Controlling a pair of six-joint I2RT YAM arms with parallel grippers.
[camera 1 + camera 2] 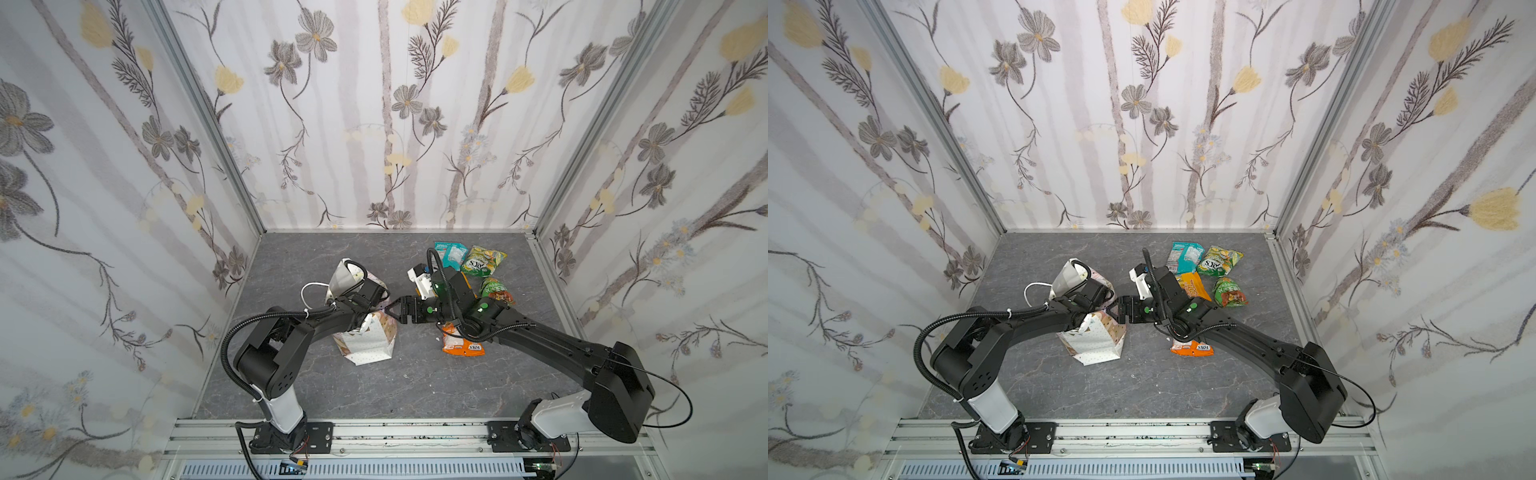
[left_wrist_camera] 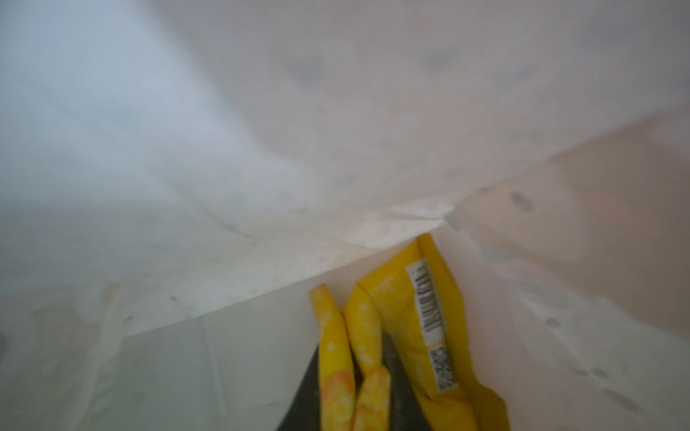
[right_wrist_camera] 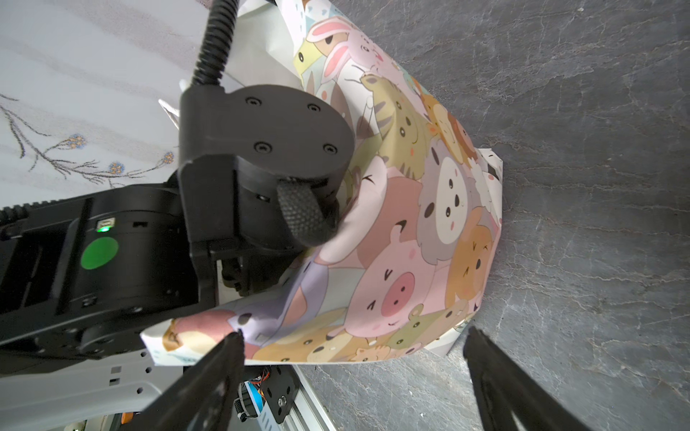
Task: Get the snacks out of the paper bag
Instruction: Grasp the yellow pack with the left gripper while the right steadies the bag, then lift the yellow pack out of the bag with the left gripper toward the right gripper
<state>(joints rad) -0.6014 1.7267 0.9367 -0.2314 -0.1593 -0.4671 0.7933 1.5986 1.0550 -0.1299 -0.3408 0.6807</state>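
"Where is the left gripper (image 2: 354, 360)?"

"Deep inside the paper bag (image 1: 368, 343). Its jaws are pinched shut on the yellow packet (image 2: 429, 317), down by the bag's bottom fold. I think that's the last snack in there."

"And the right gripper (image 1: 393, 313)?"

"It sits just beside the bag's animal side, jaws wide apart and holding nothing. One fingertip (image 3: 233, 339) looks like it touches the paper edge. I think it's there to keep the bag from sliding when the packet gets pulled."

"Where are the other snacks?"

"Out on the table (image 1: 415, 386), to the right. There's a teal packet (image 1: 451, 253) and a green packet (image 1: 483, 261) near the back. A second green packet (image 1: 497, 291) and an orange packet (image 1: 463, 345) are closer. The big orange-yellow packet (image 1: 1192, 287) peeks out from under the right arm."

"What's in the way?"

"The bag's soft walls hug the left gripper, so the paper could snag. The cord handle (image 1: 309, 291) lies loose beside the bag."
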